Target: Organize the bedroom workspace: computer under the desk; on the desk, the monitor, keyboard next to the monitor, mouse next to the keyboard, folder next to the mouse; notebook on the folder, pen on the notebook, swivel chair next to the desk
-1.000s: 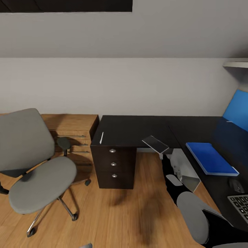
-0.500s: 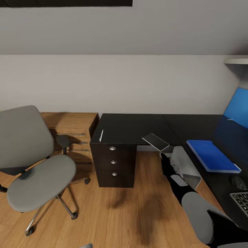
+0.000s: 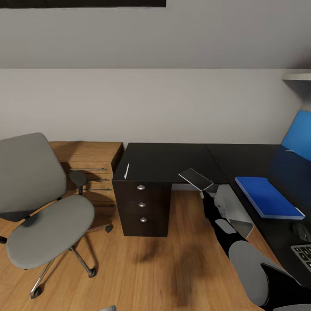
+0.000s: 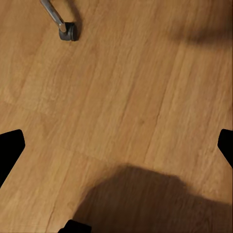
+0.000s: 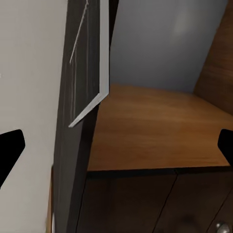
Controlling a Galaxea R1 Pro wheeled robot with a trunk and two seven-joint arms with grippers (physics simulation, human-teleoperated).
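The grey swivel chair [image 3: 47,216] stands on the floor left of the black desk [image 3: 164,160]. The whitish pen [image 3: 127,171] lies near the desk's left front edge. The thin grey notebook [image 3: 195,178] overhangs the desk's inner corner and appears edge-on as the notebook [image 5: 102,63]. On the right wing lie the blue folder [image 3: 268,196], the mouse [image 3: 302,231] and the keyboard [image 3: 304,252]. The light grey computer [image 3: 237,209] sits under that wing. My right gripper [image 5: 116,145] is open just below the notebook. My left gripper [image 4: 116,148] hangs open over the floor. The monitor is partly in view.
A light wooden drawer unit [image 3: 90,164] stands against the wall between chair and desk. The monitor's blue screen rises over the right wing. A chair castor [image 4: 68,31] is near my left gripper. Open wooden floor [image 3: 147,263] lies in front of the desk drawers [image 3: 142,204].
The whole view shifted slightly, so the camera moved. My right arm stays by the notebook's corner. Nothing was taken hold of or let go.
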